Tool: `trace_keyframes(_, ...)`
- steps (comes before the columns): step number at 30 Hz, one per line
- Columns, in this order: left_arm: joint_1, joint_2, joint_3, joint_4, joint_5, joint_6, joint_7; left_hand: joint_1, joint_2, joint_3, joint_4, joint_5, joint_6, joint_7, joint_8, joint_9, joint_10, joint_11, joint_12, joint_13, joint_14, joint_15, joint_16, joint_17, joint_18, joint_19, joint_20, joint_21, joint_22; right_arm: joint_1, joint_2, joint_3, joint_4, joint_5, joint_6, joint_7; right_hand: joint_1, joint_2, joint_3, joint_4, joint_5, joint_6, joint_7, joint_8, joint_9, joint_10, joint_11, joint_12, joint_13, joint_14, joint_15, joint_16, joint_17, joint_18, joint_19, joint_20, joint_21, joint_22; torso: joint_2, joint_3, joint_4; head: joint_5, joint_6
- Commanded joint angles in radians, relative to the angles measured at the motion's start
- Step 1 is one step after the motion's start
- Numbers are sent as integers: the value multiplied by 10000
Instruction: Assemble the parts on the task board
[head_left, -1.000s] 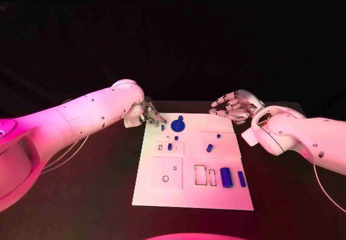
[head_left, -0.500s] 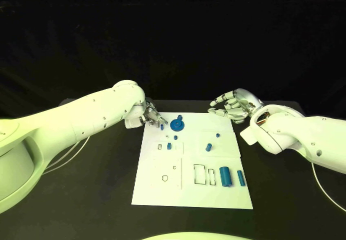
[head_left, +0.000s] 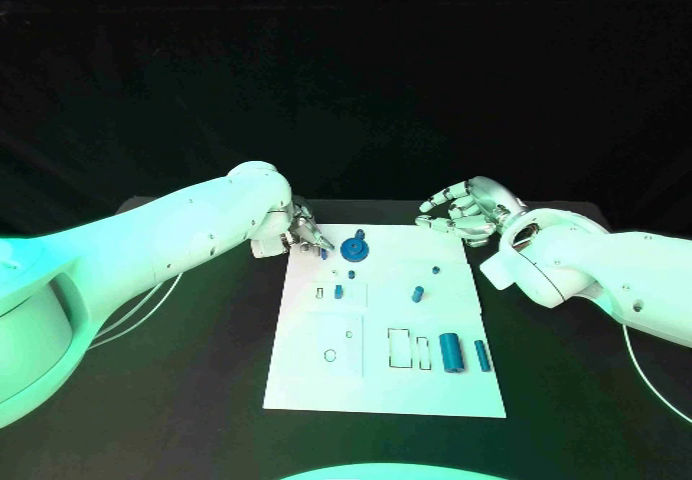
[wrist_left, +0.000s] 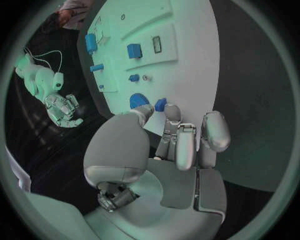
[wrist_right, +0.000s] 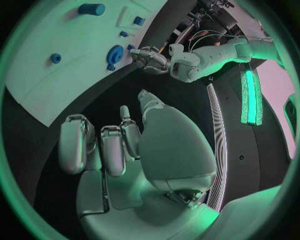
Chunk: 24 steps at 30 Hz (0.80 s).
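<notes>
The white task board (head_left: 382, 385) lies in the middle of the black table. On it I see a round blue part (head_left: 356, 246), several small blue pegs such as one at mid-board (head_left: 418, 294), and two blue cylinders (head_left: 451, 353) near its right edge. My left hand (head_left: 300, 232) is at the board's far left corner. Its thumb and a fingertip (wrist_left: 172, 112) flank a small blue peg (wrist_left: 160, 104) beside the round part (wrist_left: 139, 100); I cannot tell if they grip it. My right hand (head_left: 462, 212) hovers over the far right corner, fingers apart and holding nothing (wrist_right: 119, 145).
Bare black table (head_left: 173, 390) surrounds the board on all sides. The board has empty rectangular slots (head_left: 400, 349) near its middle. My right forearm (head_left: 577, 270) lies beside the board's right edge.
</notes>
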<state>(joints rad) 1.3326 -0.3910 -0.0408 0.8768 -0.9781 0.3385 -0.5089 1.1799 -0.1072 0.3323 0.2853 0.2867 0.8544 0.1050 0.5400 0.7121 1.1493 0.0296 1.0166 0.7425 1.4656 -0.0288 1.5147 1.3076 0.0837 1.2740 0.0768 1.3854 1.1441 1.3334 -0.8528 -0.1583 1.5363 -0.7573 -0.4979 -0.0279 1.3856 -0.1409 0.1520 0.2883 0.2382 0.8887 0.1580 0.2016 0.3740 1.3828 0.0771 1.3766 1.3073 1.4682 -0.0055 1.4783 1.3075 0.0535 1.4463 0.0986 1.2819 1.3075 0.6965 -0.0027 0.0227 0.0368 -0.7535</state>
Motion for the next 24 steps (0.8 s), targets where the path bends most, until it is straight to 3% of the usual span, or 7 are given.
trace_keyframes(1,-3,22,0,-3,144,143,138,437,89,265,-94,19,20,-133,132,58,10,-111,44,-18,655,-96,59,1543,87,54,-28,-34,24,-1,8,2,3,-93,145,27,-68,-42,44,-11,39,-86,-15,44,15,4,-52,-2,773,494,-4,-64,518,152,39,-29,-62,307,-5,3,0,9,-6)
trace_keyframes(10,-4,11,-1,-7,267,91,172,1077,125,950,-247,19,11,-224,378,227,51,-197,29,-76,679,-171,87,1595,76,87,-91,-16,84,-1,14,2,-4,-94,146,19,-68,-42,44,-11,39,-86,-15,44,15,4,-52,-2,773,494,-4,-64,518,152,39,-29,-62,307,-4,5,-5,10,-25)
trace_keyframes(12,-4,6,-1,-11,324,46,190,1360,196,1437,-423,38,-47,-235,468,307,64,-222,6,-104,678,-203,85,1589,76,86,-115,-17,91,-1,16,2,-4,-95,147,17,-68,-42,44,-11,39,-86,-15,44,15,4,-52,-2,773,494,-4,-64,518,152,39,-29,-62,307,-5,5,-3,11,-29)
trace_keyframes(16,-5,-33,-1,18,441,-60,210,1438,30,2636,-794,43,-168,-215,776,595,160,-220,-11,-152,695,-205,106,1632,67,112,-130,6,153,-1,19,2,-6,-96,149,13,-70,-30,51,-10,45,-86,-16,50,16,-2,-53,-9,764,491,-6,-72,505,152,41,-31,-66,305,-7,8,-2,10,-44)
trace_keyframes(20,-4,-155,1,155,588,-258,217,1038,-226,3842,-1250,53,-218,-243,1161,986,306,-246,56,-126,716,-215,129,1679,49,173,-144,63,268,-1,18,2,-9,-96,154,12,-70,-30,51,-10,45,-86,-16,50,16,-2,-53,-9,764,491,-6,-72,505,152,41,-31,-66,305,-10,6,0,9,-38)
trace_keyframes(24,1,-435,4,532,866,-474,182,808,-319,4258,-1466,61,-197,-266,1276,1106,418,-266,146,-40,735,-238,147,1716,33,237,-160,111,361,-1,1,2,-8,-97,172,1,-70,-30,51,-10,45,-86,-16,50,16,-2,-53,-9,764,491,-6,-72,505,152,41,-31,-66,305,-30,13,15,19,-49)
